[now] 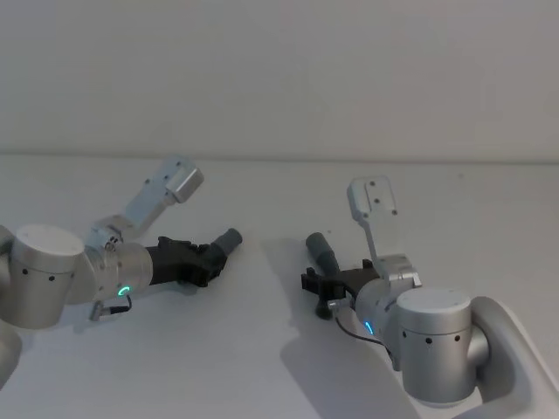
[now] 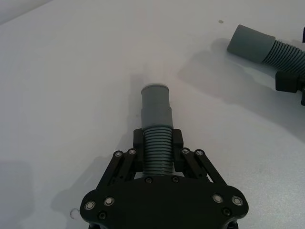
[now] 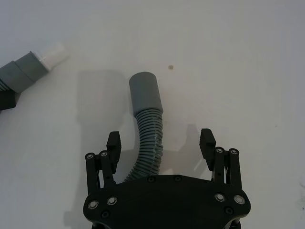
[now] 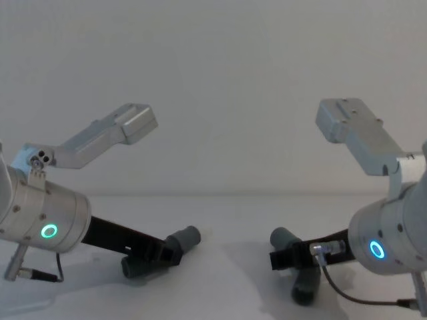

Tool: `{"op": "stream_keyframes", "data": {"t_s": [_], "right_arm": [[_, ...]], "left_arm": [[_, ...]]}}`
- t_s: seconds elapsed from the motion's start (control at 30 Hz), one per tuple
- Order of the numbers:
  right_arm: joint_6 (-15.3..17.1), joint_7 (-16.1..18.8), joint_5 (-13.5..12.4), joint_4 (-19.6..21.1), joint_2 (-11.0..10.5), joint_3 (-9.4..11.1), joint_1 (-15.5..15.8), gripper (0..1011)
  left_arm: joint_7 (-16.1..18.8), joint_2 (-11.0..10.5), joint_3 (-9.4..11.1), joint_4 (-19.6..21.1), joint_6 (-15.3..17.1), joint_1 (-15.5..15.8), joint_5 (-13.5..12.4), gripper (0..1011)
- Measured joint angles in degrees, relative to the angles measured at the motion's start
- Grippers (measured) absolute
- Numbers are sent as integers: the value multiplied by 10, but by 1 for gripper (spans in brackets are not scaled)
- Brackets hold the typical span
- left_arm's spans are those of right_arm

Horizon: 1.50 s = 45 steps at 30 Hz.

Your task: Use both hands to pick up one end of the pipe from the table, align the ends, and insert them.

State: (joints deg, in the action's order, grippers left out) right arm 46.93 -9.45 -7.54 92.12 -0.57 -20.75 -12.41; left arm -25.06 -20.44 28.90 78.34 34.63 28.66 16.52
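Note:
My left gripper (image 2: 157,140) is shut on the ribbed middle of the straight pipe (image 2: 157,148). Its grey cuff with a pale tip (image 2: 156,88) sticks out past the fingers, low over the white table (image 2: 71,95). In the head view this gripper (image 1: 208,260) is at the left, the cuff (image 1: 230,239) pointing towards the middle. My right gripper (image 3: 160,140) is open, its fingers (image 3: 113,142) standing either side of the bent pipe (image 3: 148,136) without touching it. That pipe lies on the table with its wide cuff (image 3: 145,93) pointing away. The head view shows the right gripper (image 1: 319,284) over the bent pipe (image 1: 321,250).
The two cuffs slant away towards the wall on either side of a bare gap of table (image 1: 271,253). Each arm's grey camera bracket (image 1: 173,183) (image 1: 371,199) stands above its wrist. A plain wall (image 4: 220,80) rises behind the table.

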Motion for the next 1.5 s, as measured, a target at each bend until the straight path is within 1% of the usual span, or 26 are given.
{"op": "stream_keyframes", "data": {"t_s": [0.13, 0.2, 0.4, 0.43, 0.47, 0.57, 0.63, 0.7, 0.73, 0.87, 0.93, 1.0, 1.07, 1.13, 1.2, 1.5], "right_arm": [[0, 0, 2, 0, 0, -1, 1, 1000], [0, 1, 3, 0, 0, -2, 2, 977], [0, 1, 5, 0, 0, -3, 3, 862], [0, 2, 6, 0, 1, -3, 3, 803], [0, 2, 6, 0, 1, -3, 3, 769], [0, 2, 6, 0, 1, -3, 4, 717], [0, 2, 7, 0, 1, -3, 4, 629], [0, 2, 7, 0, 1, -3, 4, 590], [0, 3, 7, 0, 1, -3, 4, 526], [0, 3, 7, 0, 1, -4, 4, 401], [0, 3, 7, 0, 1, -4, 4, 314], [0, 3, 8, 0, 1, -4, 4, 261], [-1, 3, 8, 0, 1, -4, 4, 236], [-1, 3, 8, 0, 1, -4, 4, 181], [-1, 3, 8, 0, 1, -4, 4, 158], [-1, 4, 8, 0, 1, -4, 5, 144]], "left_arm": [[0, 0, 0, 0, 0, 0, 0, 317], [0, 0, 0, 0, 0, 0, 0, 317], [0, 0, 0, 0, 0, 0, 0, 317], [0, 0, 0, 0, 0, 0, 0, 317], [0, 0, 0, 0, 0, 0, 0, 317], [0, 0, 0, 0, 0, 0, 0, 317], [0, 0, 0, 0, 0, 0, 0, 317], [0, 0, 0, 0, 0, 0, 0, 317], [0, 0, 0, 0, 0, 0, 0, 317], [0, 0, 0, 0, 0, 0, 0, 317], [0, 0, 0, 0, 0, 0, 0, 317], [0, 0, 0, 0, 0, 0, 0, 317], [0, 0, 0, 0, 0, 0, 0, 317], [0, 0, 0, 0, 0, 0, 0, 317], [0, 0, 0, 0, 0, 0, 0, 317], [0, 0, 1, 0, 0, 1, 0, 317]]}}
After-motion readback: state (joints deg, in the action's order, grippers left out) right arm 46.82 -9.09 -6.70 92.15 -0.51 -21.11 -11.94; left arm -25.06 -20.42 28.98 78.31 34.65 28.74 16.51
